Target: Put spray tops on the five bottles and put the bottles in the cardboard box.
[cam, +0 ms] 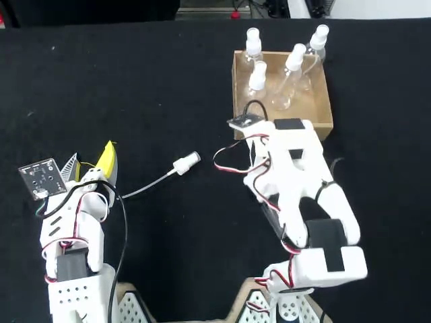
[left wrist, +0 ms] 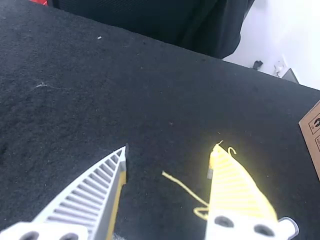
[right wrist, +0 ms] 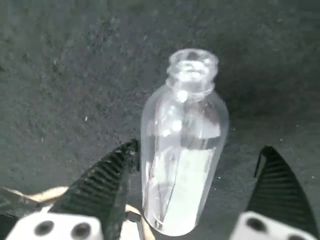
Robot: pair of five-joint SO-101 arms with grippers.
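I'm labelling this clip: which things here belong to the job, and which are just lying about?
Job: uncapped bottle; loose spray top; cardboard box; four capped bottles in it.
Lying about: black table cover; stray yellow thread.

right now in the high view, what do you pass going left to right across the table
left gripper -> loose spray top -> cardboard box
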